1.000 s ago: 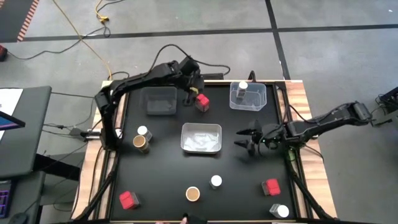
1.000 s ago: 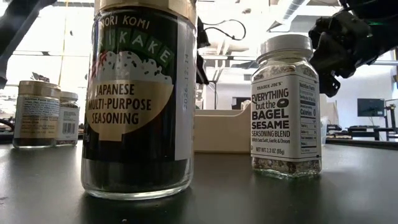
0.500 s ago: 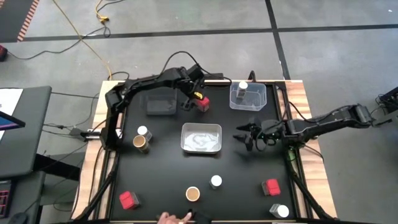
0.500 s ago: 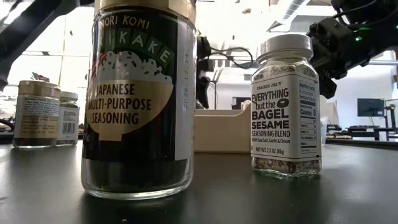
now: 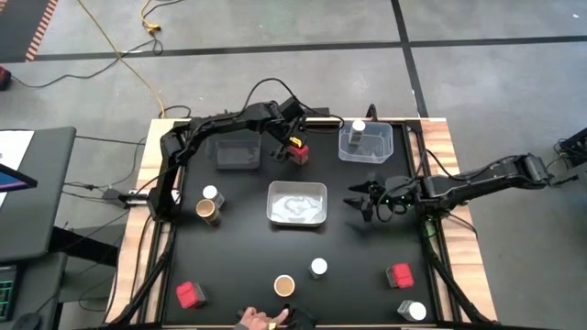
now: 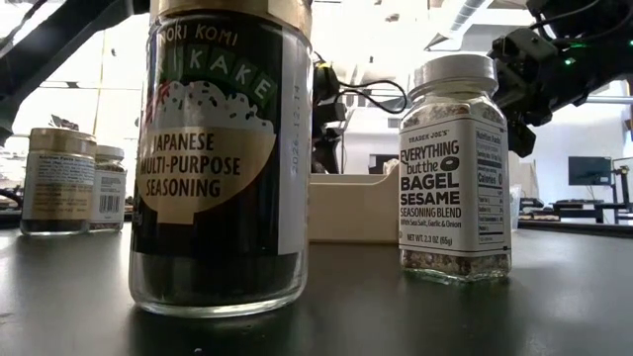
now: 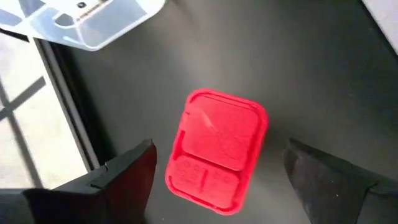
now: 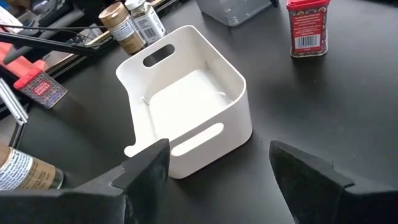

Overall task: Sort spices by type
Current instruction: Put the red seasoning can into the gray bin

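Observation:
My left gripper [image 5: 286,144] [image 7: 219,158] is open at the table's far side. Its fingers are just above a red blocky container [image 5: 299,152] [image 7: 217,149] that rests on its base, without touching it. My right gripper [image 5: 367,201] [image 8: 217,165] hangs open above the table, right of the white tray [image 5: 296,203] [image 8: 186,112]. One white-lidded jar [image 5: 358,128] stands in the clear tray [image 5: 378,147]. The other spices stand loose: jars [image 5: 209,203] at left, a brown-topped jar [image 5: 284,286] [image 6: 223,158] and a white-lidded jar [image 5: 318,267] [image 6: 455,168] near the front, red blocks [image 5: 190,294] [image 5: 399,275], and a white-lidded jar [image 5: 415,312].
A grey tray [image 5: 237,151] sits left of my left gripper. A person's hand [image 5: 261,319] reaches in at the near edge beside the brown-topped jar. Open black tabletop lies between the white tray and the front jars. Wooden rails [image 5: 449,174] border the table.
My left gripper has come down to just above the red block, which has stayed in place. My right gripper has shifted a little toward the far edge. A person's hand has come into view at the near edge.

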{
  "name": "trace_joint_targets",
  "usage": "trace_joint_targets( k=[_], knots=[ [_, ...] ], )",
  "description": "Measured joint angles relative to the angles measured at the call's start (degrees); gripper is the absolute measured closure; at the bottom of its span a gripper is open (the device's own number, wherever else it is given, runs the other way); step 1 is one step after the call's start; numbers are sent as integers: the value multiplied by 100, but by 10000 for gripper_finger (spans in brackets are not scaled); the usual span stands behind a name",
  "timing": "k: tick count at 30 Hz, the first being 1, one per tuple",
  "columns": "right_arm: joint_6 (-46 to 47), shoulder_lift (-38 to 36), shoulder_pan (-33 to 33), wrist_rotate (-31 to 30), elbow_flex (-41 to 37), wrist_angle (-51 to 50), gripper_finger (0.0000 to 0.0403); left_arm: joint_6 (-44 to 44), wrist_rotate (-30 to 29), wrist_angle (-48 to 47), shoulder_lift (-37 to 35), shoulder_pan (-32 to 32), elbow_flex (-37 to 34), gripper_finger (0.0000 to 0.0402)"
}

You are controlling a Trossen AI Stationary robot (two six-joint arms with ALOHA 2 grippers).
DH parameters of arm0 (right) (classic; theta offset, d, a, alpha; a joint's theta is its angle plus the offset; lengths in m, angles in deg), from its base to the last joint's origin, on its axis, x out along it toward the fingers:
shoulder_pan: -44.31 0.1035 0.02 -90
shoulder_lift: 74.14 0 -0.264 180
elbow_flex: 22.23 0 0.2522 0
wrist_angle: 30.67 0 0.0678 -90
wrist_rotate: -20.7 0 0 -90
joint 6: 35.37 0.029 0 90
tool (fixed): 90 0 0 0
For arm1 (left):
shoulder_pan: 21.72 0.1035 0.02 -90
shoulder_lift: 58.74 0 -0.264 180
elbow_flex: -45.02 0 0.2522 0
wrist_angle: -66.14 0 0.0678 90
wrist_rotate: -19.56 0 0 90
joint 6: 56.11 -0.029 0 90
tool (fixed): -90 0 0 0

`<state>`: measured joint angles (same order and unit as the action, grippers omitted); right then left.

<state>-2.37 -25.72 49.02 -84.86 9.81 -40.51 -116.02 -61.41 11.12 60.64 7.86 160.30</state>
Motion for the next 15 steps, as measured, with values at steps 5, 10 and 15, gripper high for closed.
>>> trace_joint_targets(
  k=[5,10,15],
  knots=[
    [-26,-2,-1,1,3,-4,101,-96,3,124,242,17,0,68],
    [-17,-2,0,1,4,-11,101,36,-13,247,334,2,5,68],
    [-5,-2,0,1,4,-14,101,43,-6,207,322,5,3,68]
  ],
)
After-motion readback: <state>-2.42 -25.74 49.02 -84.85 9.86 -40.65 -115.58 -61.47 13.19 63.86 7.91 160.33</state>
